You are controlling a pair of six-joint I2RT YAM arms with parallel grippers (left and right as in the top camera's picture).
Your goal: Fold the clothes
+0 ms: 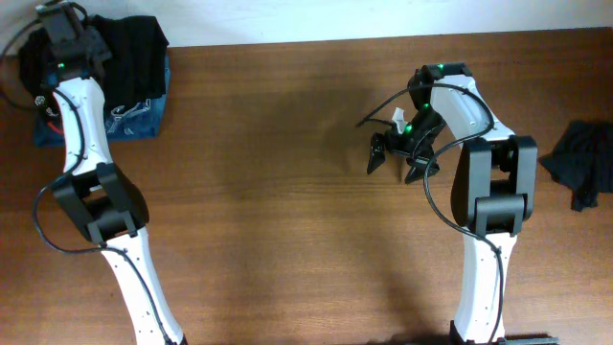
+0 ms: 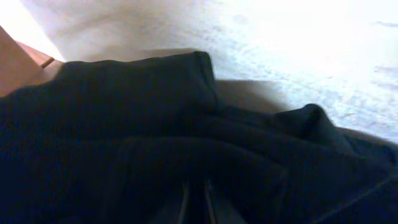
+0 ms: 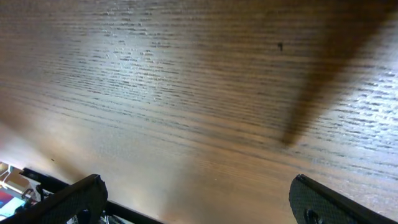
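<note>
A folded black T-shirt (image 1: pixel 134 48) lies on a pile at the table's far left corner. It fills the left wrist view (image 2: pixel 155 124) as dark, creased fabric. My left gripper (image 1: pixel 59 34) reaches over the pile's left side. Its fingers (image 2: pixel 198 205) are nearly together and pressed into the black fabric, with a thin fold between them. My right gripper (image 1: pixel 397 163) hovers over bare wood right of centre. It is wide open and empty, with nothing between its fingers (image 3: pixel 199 199). A small white logo shows on the black fabric.
A blue denim garment (image 1: pixel 139 120) lies under the black T-shirt. A crumpled dark garment (image 1: pixel 584 163) sits at the right edge of the wooden table (image 1: pixel 287 192). A pale wall (image 2: pixel 298 43) runs behind the pile.
</note>
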